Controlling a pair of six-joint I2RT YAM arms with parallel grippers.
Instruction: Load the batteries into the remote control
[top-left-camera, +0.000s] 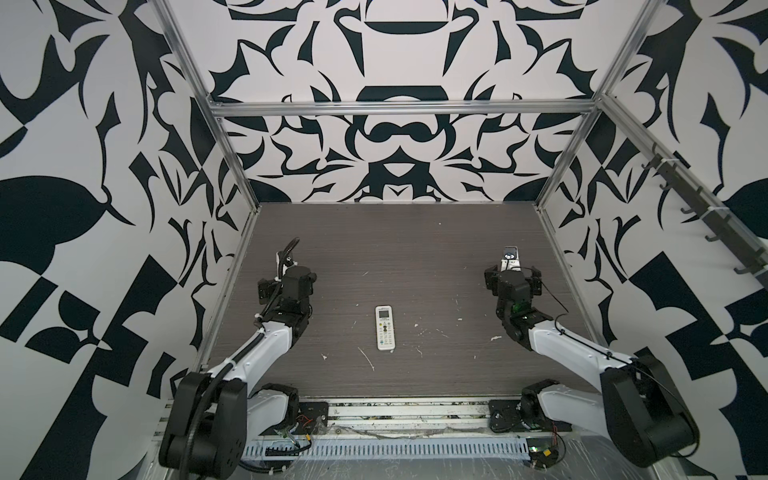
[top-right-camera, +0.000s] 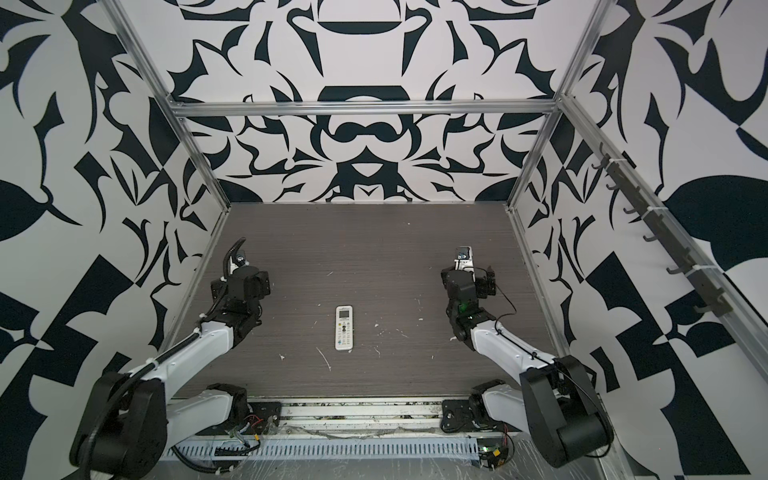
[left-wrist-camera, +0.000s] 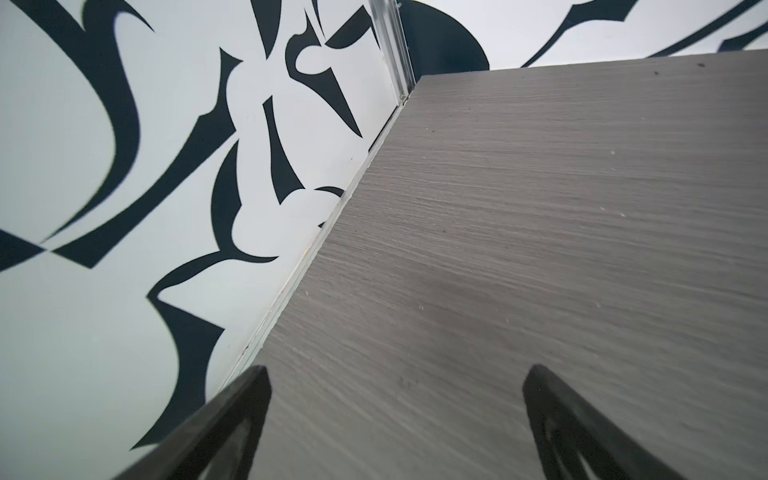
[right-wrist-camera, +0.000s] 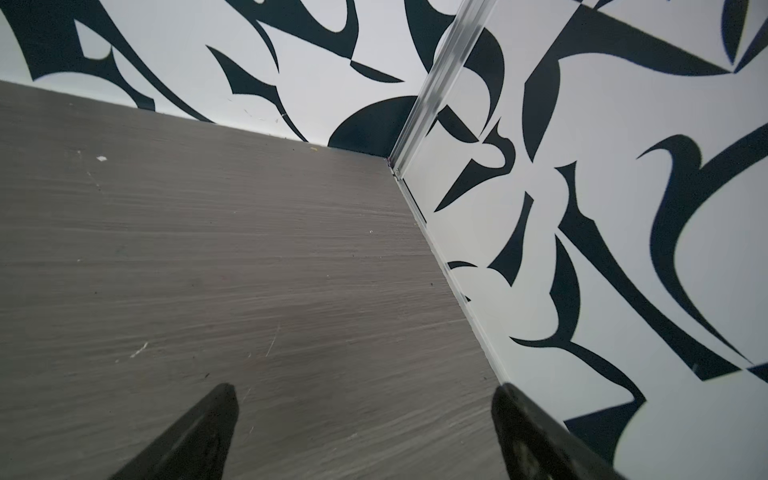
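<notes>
The remote control (top-left-camera: 385, 327) (top-right-camera: 343, 327) lies flat, buttons up, in the middle of the grey wood-grain table (top-left-camera: 395, 249), its small screen at the far end. The batteries do not show in any view. My left gripper (left-wrist-camera: 399, 374) hovers near the table's left edge, to the left of and farther back than the remote, jaws wide apart with only bare table between the fingers (left-wrist-camera: 249, 399). My right gripper (right-wrist-camera: 365, 390) hangs near the right edge, likewise open and empty. In both top views each gripper (top-left-camera: 289, 284) (top-left-camera: 513, 276) stands well apart from the remote.
White scraps of debris (top-left-camera: 365, 358) (top-left-camera: 495, 338) are scattered over the table around the remote. Patterned walls with aluminium posts (left-wrist-camera: 392, 45) (right-wrist-camera: 436, 87) close in the table's left, right and back sides. The arm bases and a cable duct (top-left-camera: 386, 449) run along the front.
</notes>
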